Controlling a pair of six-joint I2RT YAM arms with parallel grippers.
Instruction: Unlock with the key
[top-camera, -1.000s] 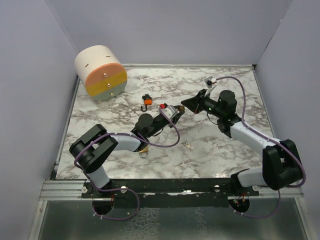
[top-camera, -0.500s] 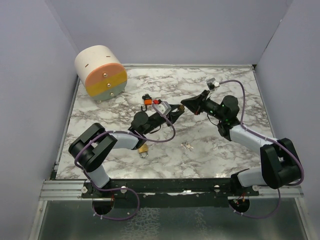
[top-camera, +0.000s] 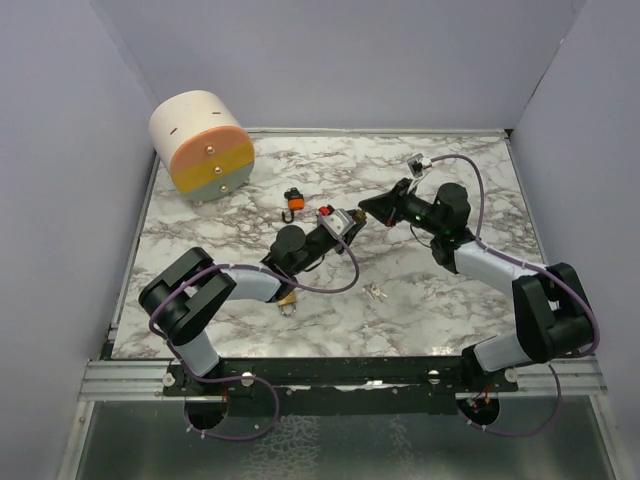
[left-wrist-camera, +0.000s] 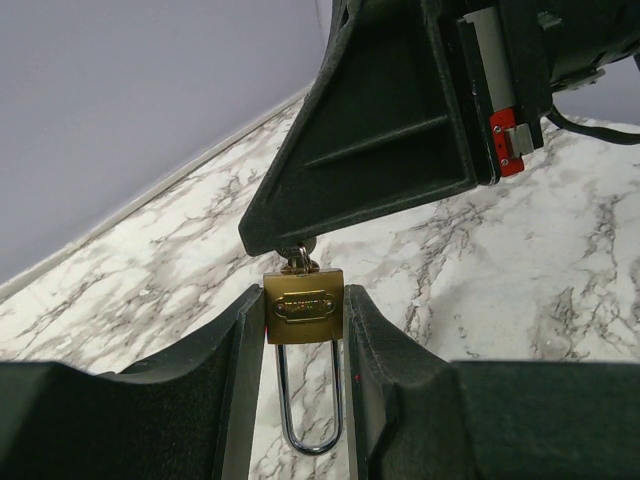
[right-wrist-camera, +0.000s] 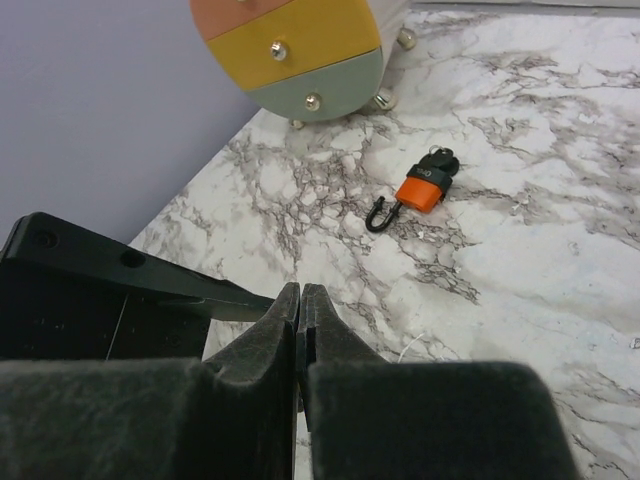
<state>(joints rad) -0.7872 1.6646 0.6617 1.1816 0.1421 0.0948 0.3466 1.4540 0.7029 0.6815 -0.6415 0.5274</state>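
A brass padlock (left-wrist-camera: 303, 305) with a steel shackle (left-wrist-camera: 310, 410) sits between the fingers of my left gripper (left-wrist-camera: 303, 330), which is shut on its body; the shackle points back toward the wrist. My right gripper (right-wrist-camera: 300, 292) is shut, fingers pressed together. In the left wrist view its fingers (left-wrist-camera: 380, 130) come down onto the lock's far end, where a small key (left-wrist-camera: 298, 258) shows between them and the lock. In the top view the two grippers meet at mid-table, left (top-camera: 352, 222) and right (top-camera: 366, 209). The key is hidden in the right wrist view.
An orange padlock (top-camera: 293, 200) lies on the marble behind the grippers, also in the right wrist view (right-wrist-camera: 425, 190). A round drawer box (top-camera: 202, 146) stands at the back left. Another brass padlock (top-camera: 287, 300) lies by the left arm, loose keys (top-camera: 377, 292) near the middle front.
Half a second ago my left gripper had swung up and left toward the orange padlock; it is now back where it was a second ago. The right gripper swung the opposite way, then back, and stayed tip to tip.
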